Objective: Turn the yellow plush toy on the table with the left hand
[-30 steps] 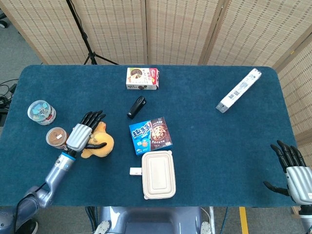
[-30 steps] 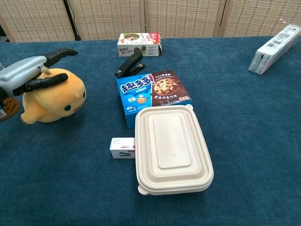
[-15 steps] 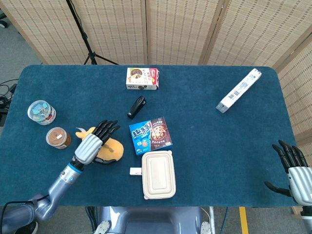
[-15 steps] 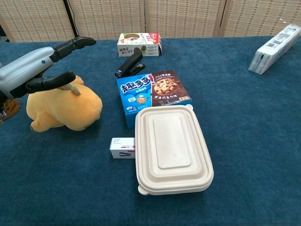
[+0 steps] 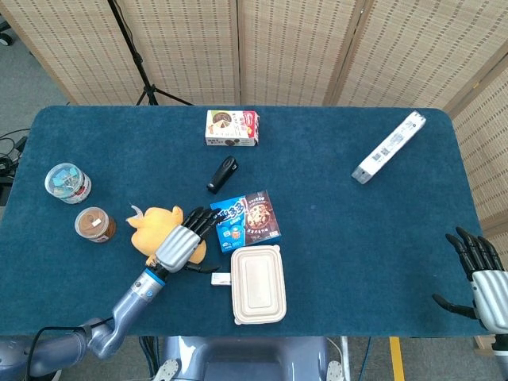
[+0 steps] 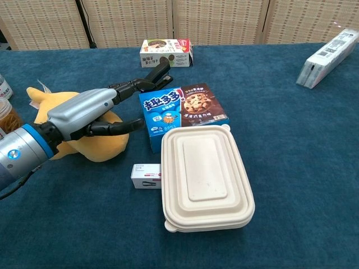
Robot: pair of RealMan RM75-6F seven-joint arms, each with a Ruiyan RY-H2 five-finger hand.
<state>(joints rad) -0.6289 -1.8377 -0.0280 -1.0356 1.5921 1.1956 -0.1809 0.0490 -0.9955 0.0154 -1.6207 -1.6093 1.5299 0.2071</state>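
Left hand [image 5: 178, 246] over yellow plush toy [image 5: 151, 226], near-left on blue surface [image 5: 357, 238].
Fingers [image 6: 130, 86] spread, grasping nothing; right hand [image 5: 486, 282] idle w/ fingers apart. To turn well: press lightly, sweep clear of cookie box [image 6: 180, 112].

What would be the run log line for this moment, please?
left hand: open, over yellow plush toy | right hand: open, idle at table edge | toy: beside blue snack box

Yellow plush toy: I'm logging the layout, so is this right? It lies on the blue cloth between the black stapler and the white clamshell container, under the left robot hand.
Not quite. In the head view the yellow plush toy lies left of both the black stapler and the white clamshell container, not between them. It does lie on the blue cloth, under the left robot hand.
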